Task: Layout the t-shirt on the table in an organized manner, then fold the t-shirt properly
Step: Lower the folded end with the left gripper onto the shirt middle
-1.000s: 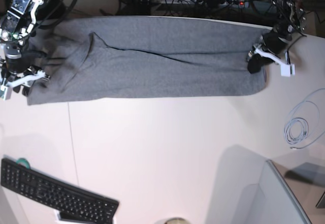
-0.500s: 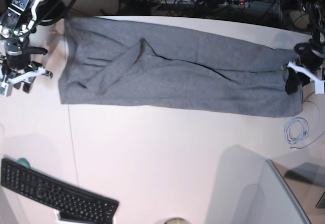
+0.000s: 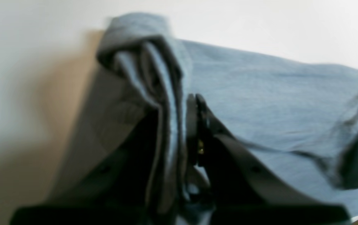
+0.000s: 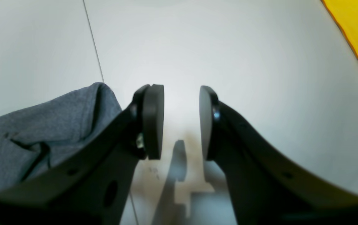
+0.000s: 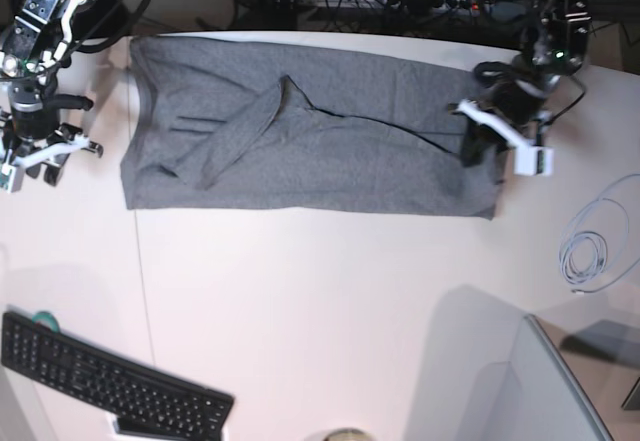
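The grey t-shirt (image 5: 320,151) lies as a long folded strip across the far half of the white table (image 5: 320,301), with a loose flap near its left end. My left gripper (image 5: 477,147) is at the strip's right end, shut on a bunched fold of the t-shirt (image 3: 260,103); in the left wrist view the left gripper (image 3: 177,107) pinches that cloth, and one finger is hidden behind it. My right gripper (image 5: 47,153) stands open just off the strip's left edge. In the right wrist view the right gripper (image 4: 180,122) holds nothing, and the t-shirt (image 4: 41,131) lies to its left.
A black keyboard (image 5: 110,381) sits at the front left. A coiled white cable (image 5: 585,256) lies at the right edge. Cables and a power strip (image 5: 400,1) run behind the table. A grey panel (image 5: 530,391) fills the front right. A thin seam (image 5: 140,281) crosses the tabletop.
The right gripper stayed open and now stands clear. The left gripper pulled the shirt rightward, then came back left with the end in it, so the strip is shorter.
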Robot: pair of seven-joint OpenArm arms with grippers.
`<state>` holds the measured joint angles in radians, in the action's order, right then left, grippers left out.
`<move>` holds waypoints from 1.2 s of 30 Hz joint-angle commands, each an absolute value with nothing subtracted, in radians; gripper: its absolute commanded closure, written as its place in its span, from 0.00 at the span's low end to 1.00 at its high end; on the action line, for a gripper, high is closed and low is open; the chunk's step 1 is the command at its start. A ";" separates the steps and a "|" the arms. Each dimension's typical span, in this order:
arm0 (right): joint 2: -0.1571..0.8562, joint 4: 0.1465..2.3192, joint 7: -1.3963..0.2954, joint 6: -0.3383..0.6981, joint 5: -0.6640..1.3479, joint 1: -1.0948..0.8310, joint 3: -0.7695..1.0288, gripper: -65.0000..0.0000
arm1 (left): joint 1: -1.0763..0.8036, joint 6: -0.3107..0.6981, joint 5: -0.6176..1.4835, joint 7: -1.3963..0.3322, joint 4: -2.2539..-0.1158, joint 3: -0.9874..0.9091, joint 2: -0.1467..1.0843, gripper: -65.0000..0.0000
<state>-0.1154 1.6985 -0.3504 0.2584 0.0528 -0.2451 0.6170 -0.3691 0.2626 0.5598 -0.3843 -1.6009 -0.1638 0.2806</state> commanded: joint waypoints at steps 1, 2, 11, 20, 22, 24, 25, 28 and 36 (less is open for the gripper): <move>-0.107 1.716 -0.323 0.262 0.062 -0.239 0.618 0.73 | -0.351 0.249 0.575 -0.354 -1.618 -0.142 0.292 1.00; -0.107 1.715 -0.323 0.262 0.062 -0.239 0.618 0.73 | -0.338 0.228 0.575 -0.354 -1.618 -0.116 0.291 1.00; -0.105 1.713 -0.323 0.262 0.062 -0.239 0.619 0.73 | -0.211 0.139 0.578 -0.354 -1.549 0.136 0.255 1.00; -0.104 1.713 -0.323 0.262 0.062 -0.237 0.619 0.73 | -0.188 0.139 0.576 -0.354 -1.483 0.165 0.208 1.00; -0.104 1.713 -0.323 0.262 0.062 -0.234 0.619 0.73 | -0.191 0.139 0.576 -0.354 -1.486 0.165 0.211 1.00; -0.104 1.713 -0.323 0.262 0.062 -0.232 0.619 0.72 | -0.191 0.139 0.576 -0.354 -1.483 0.165 0.211 1.00; -0.104 1.713 -0.323 0.262 0.062 -0.232 0.619 0.72 | -0.191 0.139 0.576 -0.354 -1.481 0.165 0.211 1.00; -0.104 1.713 -0.323 0.262 0.062 -0.232 0.618 0.72 | -0.186 0.139 0.576 -0.383 -1.481 0.166 0.209 1.00; -0.104 1.713 -0.323 0.262 0.062 -0.231 0.619 0.72 | -0.153 0.139 0.576 -0.467 -1.481 0.165 0.206 1.00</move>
